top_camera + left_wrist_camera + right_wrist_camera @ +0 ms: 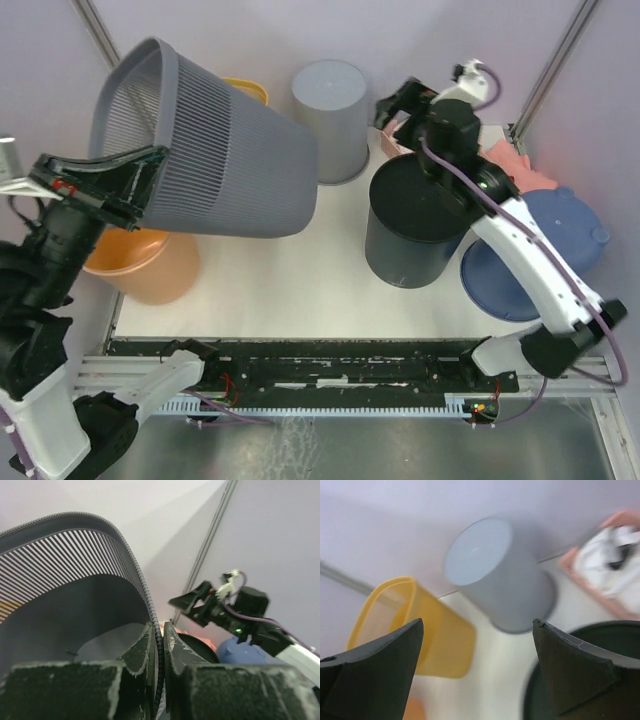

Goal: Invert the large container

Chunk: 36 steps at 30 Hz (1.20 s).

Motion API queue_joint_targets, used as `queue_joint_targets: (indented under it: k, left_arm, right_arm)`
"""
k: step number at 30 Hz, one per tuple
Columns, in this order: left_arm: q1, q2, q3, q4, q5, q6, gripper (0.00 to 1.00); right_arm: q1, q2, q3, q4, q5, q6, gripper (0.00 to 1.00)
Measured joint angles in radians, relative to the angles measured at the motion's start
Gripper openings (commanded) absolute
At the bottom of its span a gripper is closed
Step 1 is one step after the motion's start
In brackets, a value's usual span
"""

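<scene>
Top external: dark bin (400, 240), grey bucket (332, 110) beside tilted basket (215, 150).

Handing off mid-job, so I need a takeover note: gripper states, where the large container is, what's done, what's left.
Left gripper: shut on the rim of the gray slatted basket, held in the air, tipped on its side, mouth facing left.
Right gripper: open, empty, above the dark bin.
Done: basket lifted and partly rotated.
Left: finish the flip, set it mouth-down, release.
</scene>
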Motion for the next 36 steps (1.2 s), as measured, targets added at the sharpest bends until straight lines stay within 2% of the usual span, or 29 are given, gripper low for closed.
queue_joint_targets:
  k: [3,6,11,15,20,25,31,36]
  left_arm:
    - [0.000,-0.040,-0.194,0.070,0.017,-0.074,0.03]
    - [0.000,-0.052,-0.325,0.119,0.022,-0.122,0.03]
    - [0.000,-0.110,-0.625,0.185,0.022,-0.225,0.03]
    - [0.000,-0.214,-0.835,0.213,0.008,-0.309,0.03]
    - [-0.001,-0.362,-1.006,0.254,-0.053,-0.399,0.03]
    - [-0.001,-0.467,-1.169,0.370,-0.137,-0.496,0.03]
    - [0.000,-0.474,-1.294,0.502,-0.187,-0.566,0.03]
    - [0.000,-0.471,-1.334,0.552,-0.191,-0.578,0.03]
  right_arm:
    - [-0.035,-0.172,-0.082,-0.067,0.068,-0.120,0.99]
    - [-0.032,-0.266,-0.114,-0.112,0.064,-0.201,0.99]
    - [-0.031,-0.415,-0.203,-0.233,-0.057,-0.326,0.99]
    - [-0.031,-0.462,-0.238,-0.325,-0.170,-0.394,0.99]
    - [-0.031,-0.452,-0.233,-0.387,-0.337,-0.440,0.99]
    - [-0.003,-0.360,-0.188,-0.394,-0.505,-0.418,0.99]
    - [0.209,-0.169,-0.138,-0.419,-0.470,-0.403,0.99]
    - [0.223,-0.153,-0.171,-0.447,-0.438,-0.396,0.99]
